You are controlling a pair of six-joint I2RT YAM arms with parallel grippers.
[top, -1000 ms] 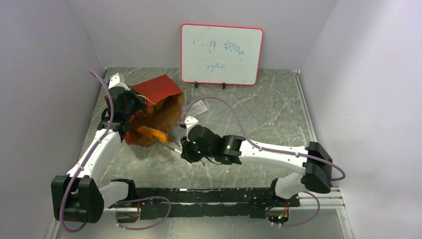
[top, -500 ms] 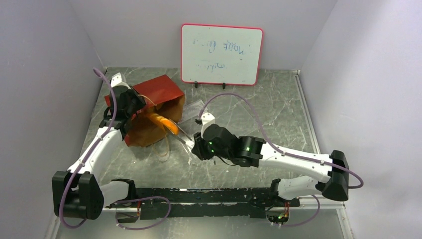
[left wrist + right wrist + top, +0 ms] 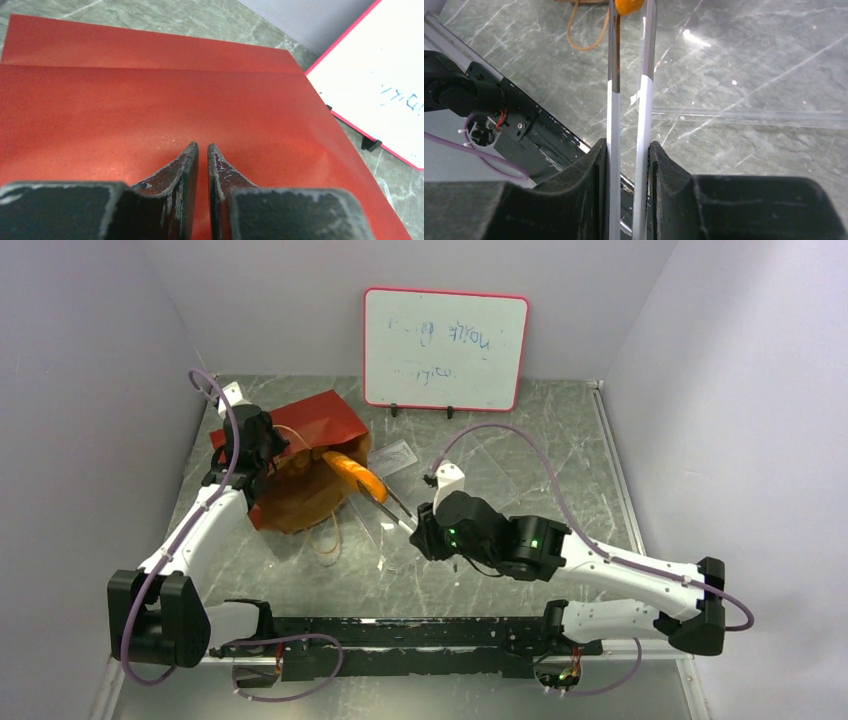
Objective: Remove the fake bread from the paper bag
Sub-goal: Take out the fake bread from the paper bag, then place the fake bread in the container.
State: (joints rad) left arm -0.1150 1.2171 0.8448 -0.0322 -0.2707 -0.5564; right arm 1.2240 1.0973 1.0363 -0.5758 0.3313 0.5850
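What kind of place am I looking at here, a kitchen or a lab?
Most likely a robot lab test cell: two arms bolted to a rail at the table edge, plain walls boxing it in, and a whiteboard propped behind.

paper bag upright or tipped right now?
Tipped. The paper bag lies on its side, red wall up, brown inside showing, tongs holding the baguette at its mouth.

Overhead and close left-wrist views share the paper bag (image 3: 325,420) (image 3: 150,100).
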